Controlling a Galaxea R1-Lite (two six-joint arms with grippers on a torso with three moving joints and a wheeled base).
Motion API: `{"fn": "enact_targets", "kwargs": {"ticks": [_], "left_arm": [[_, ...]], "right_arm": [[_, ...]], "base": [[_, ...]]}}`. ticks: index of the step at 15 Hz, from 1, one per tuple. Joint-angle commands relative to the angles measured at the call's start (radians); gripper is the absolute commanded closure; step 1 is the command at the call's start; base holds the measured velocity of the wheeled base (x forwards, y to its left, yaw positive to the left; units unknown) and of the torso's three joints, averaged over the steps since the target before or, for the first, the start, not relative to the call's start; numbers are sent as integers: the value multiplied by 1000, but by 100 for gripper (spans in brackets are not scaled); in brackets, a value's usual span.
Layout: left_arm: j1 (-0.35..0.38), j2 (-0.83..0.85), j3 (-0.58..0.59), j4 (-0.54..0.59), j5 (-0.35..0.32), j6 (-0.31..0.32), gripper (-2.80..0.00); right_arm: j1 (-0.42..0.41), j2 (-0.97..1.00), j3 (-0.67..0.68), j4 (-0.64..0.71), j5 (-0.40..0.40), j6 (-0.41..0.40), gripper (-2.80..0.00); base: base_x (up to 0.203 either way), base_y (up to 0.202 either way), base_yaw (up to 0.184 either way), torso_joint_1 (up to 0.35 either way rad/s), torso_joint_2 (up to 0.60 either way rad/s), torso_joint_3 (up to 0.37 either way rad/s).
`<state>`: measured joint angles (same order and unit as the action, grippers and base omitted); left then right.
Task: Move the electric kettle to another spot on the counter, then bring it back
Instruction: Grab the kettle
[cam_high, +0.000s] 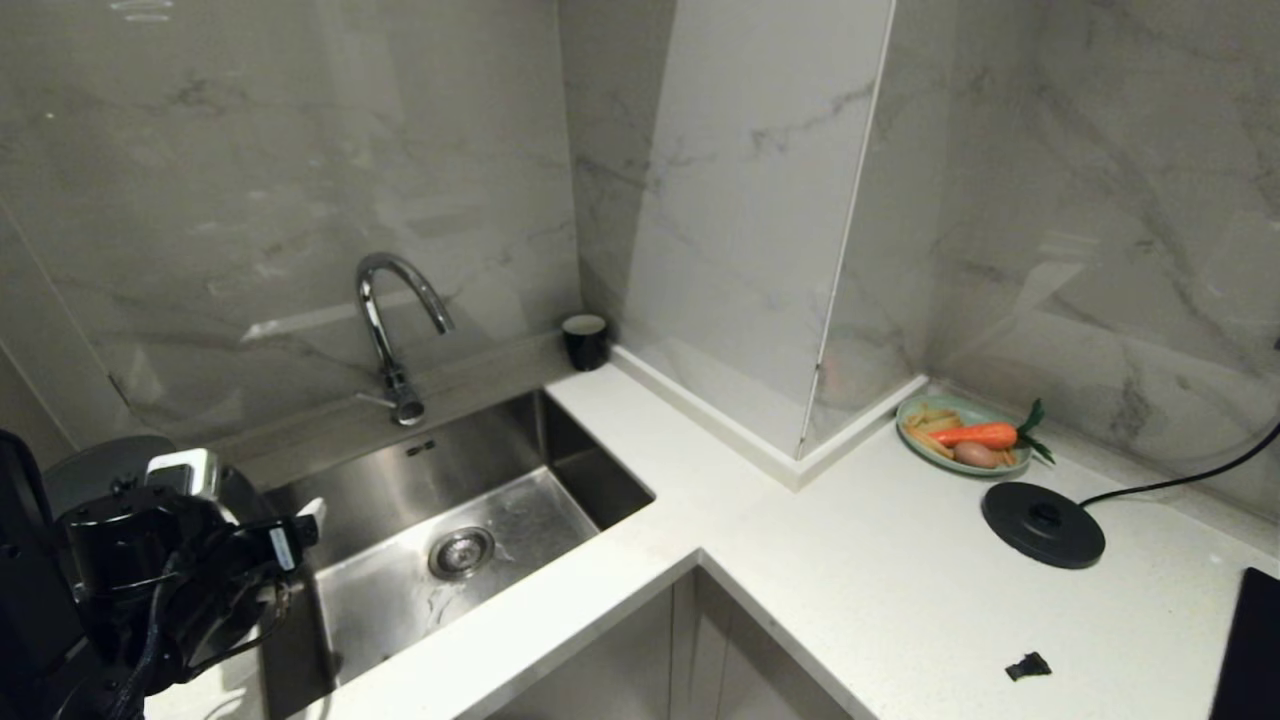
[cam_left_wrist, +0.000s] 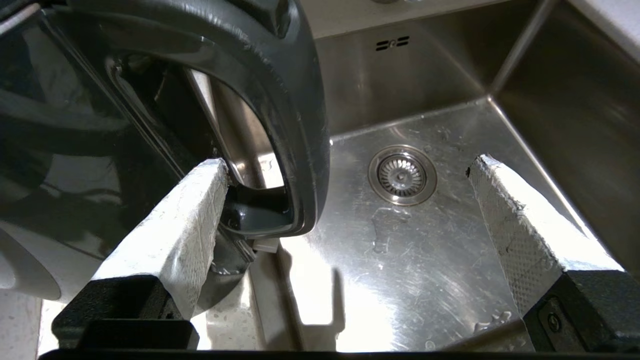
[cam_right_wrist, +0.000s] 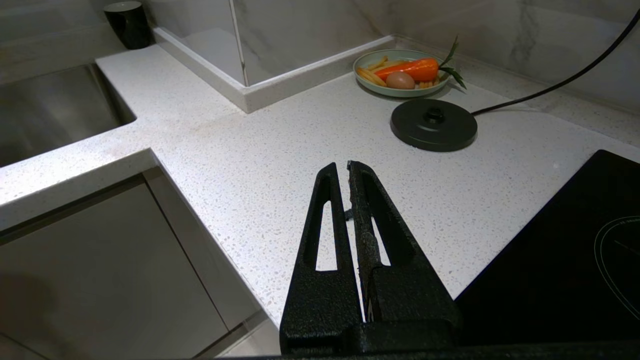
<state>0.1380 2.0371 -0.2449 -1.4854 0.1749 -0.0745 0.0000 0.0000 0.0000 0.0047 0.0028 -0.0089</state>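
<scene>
Standing on the white speckled stone counter (cam_left_wrist: 235, 320) at the left rim of the steel sink (cam_left_wrist: 425, 240), the glossy black electric kettle (cam_left_wrist: 100, 125) has its loop handle between the spread fingers of the left gripper (cam_left_wrist: 345, 175), one pad near it, neither clamping. Over the counter's front edge, the right gripper (cam_right_wrist: 347, 167) hangs pressed together, well apart from the round black base disc (cam_right_wrist: 433, 124).
</scene>
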Motion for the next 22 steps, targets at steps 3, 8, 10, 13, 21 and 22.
{"fn": "enact_targets", "kwargs": {"ticks": [3, 8, 10, 13, 21, 22], "left_arm": [[29, 31, -28, -8, -17, -1, -280], [34, 80, -66, -10, -26, -1, -280], [33, 84, -75, -10, -26, -1, -280], [34, 97, -113, -8, -32, -2, -280], [51, 144, -197, -9, -32, -2, -280], [51, 148, -203, -9, -32, -2, -280]], "right_arm": [[0, 0, 0, 0, 0, 0, 0], [0, 0, 0, 0, 0, 0, 0], [0, 0, 0, 0, 0, 0, 0], [0, 0, 0, 0, 0, 0, 0], [0, 0, 0, 0, 0, 0, 0], [0, 0, 0, 0, 0, 0, 0]], "base": [[0, 0, 0, 0, 0, 0], [0, 0, 0, 0, 0, 0], [0, 0, 0, 0, 0, 0], [0, 0, 0, 0, 0, 0], [0, 0, 0, 0, 0, 0], [0, 0, 0, 0, 0, 0]]}}
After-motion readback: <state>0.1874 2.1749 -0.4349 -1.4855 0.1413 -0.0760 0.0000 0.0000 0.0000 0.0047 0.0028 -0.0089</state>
